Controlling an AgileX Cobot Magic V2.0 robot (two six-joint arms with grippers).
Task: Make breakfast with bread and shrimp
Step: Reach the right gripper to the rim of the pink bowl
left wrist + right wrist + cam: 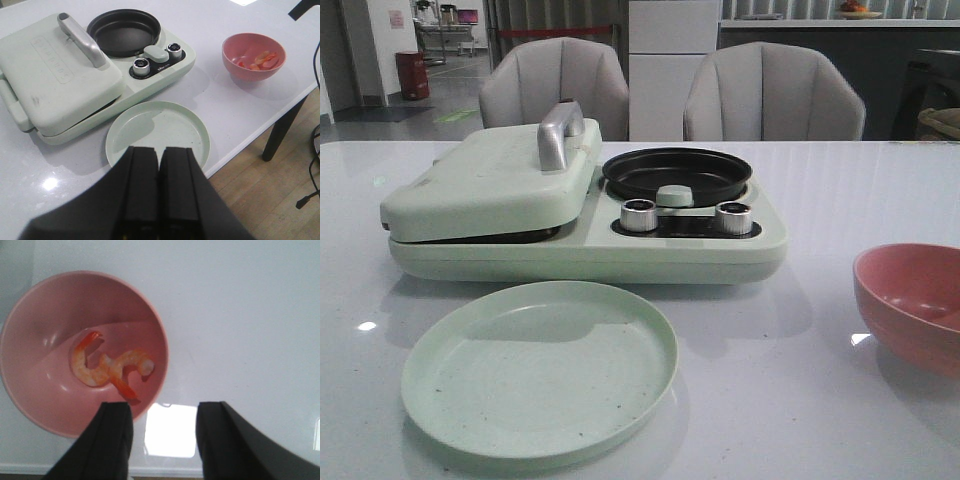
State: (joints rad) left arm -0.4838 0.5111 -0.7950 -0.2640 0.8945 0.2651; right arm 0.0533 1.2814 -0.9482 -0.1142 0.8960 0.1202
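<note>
The shrimp is curled, orange-red and white, with two red tails showing, and lies in a pink bowl. My right gripper is open and empty above the table, with one finger over the bowl's rim. The shrimp also shows in the left wrist view. My left gripper is shut and empty, held high over the near edge of a pale green plate. No bread is in view. Neither gripper shows in the front view.
A pale green breakfast machine has its lid with a silver handle closed. It also has a black round pan, two knobs and a green button. The bare plate lies in front, the bowl at the right. Two chairs stand behind.
</note>
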